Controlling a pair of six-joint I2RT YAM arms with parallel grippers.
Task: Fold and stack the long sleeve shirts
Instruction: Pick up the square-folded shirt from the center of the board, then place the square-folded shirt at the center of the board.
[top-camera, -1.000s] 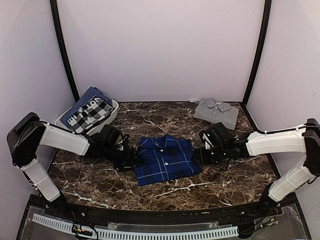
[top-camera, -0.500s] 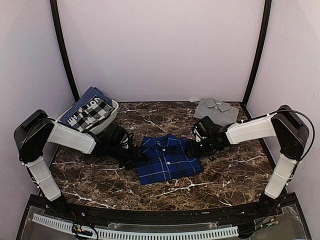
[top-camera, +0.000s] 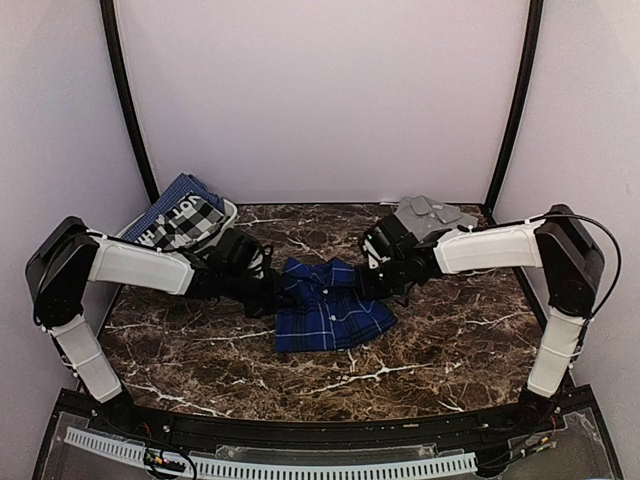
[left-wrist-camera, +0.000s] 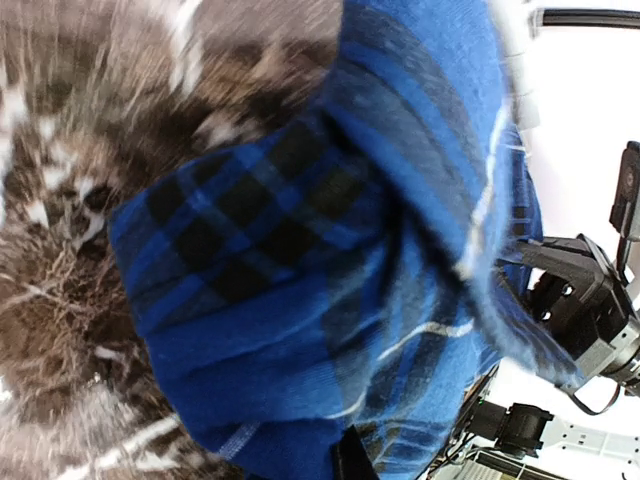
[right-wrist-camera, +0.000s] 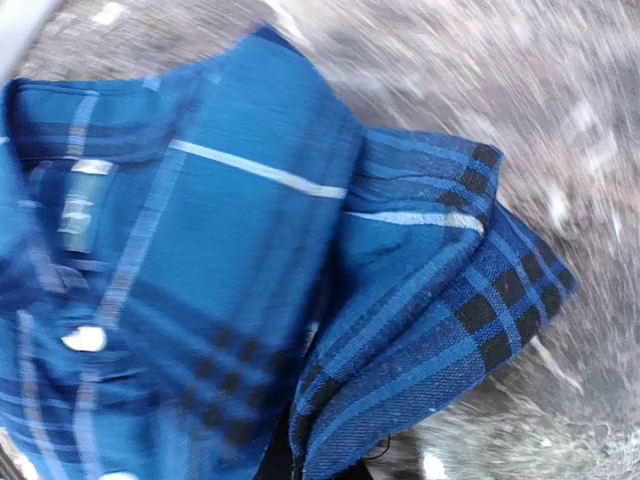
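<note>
The folded blue and black plaid shirt (top-camera: 330, 305) hangs by its far corners over the middle of the marble table (top-camera: 450, 340), its near edge resting on the surface. My left gripper (top-camera: 272, 290) is shut on the shirt's left far corner, and plaid cloth (left-wrist-camera: 300, 300) fills the left wrist view. My right gripper (top-camera: 372, 278) is shut on the right far corner; the cloth (right-wrist-camera: 420, 330) bunches at its jaws, and white buttons (right-wrist-camera: 82, 338) show at the left. The folded grey shirt (top-camera: 433, 222) lies at the back right, just behind the right arm.
A white basket (top-camera: 226, 228) at the back left holds a checked black and white cloth (top-camera: 185, 225) and other clothes. Black frame posts (top-camera: 128, 100) stand at both back corners, with white walls all round.
Both grippers have shut on the plaid shirt's far corners and lifted them up and toward the back. The shirt has shifted away from the near edge and now sags between the arms.
</note>
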